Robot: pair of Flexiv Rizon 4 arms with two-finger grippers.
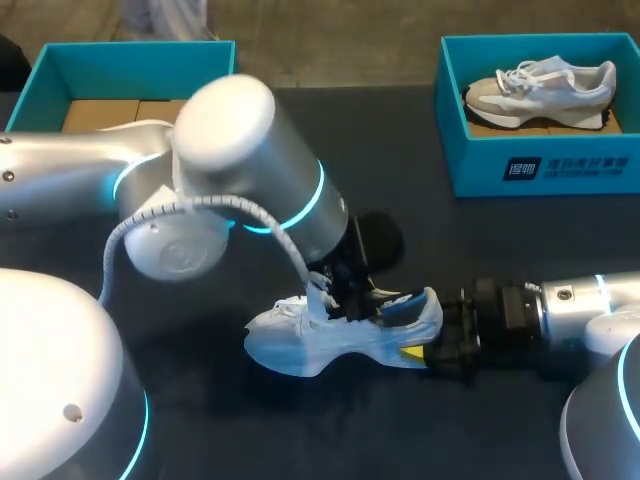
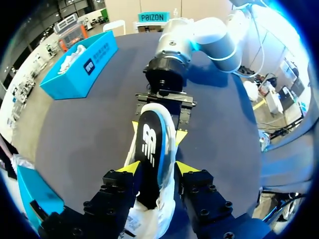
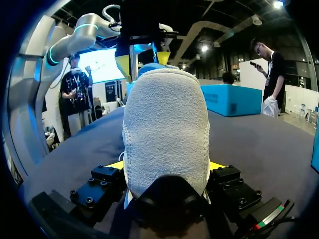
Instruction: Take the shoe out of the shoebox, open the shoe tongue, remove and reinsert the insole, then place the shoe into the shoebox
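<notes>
while only the right jaws clamp the shoe (image 1: 330, 345), left arm (image 1: 260, 170) slants (steeply)

At the table's (image 1: 200, 420) far right corner I read one open-topped teal box (image 1: 470, 165). Inside it lies a grey-and-white sneaker (image 1: 540, 92) with white laces. The table surface is dark.

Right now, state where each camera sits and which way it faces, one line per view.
Head view: above and behind me, facing down on the table; left arm and right arm show.
Left wrist view: on the left wrist, facing down along the left gripper into the shoe; right gripper beyond.
Right wrist view: on the right wrist, facing level along the right gripper at the shoe's heel; left gripper beyond.
Shared: all three show the shoe.
</notes>
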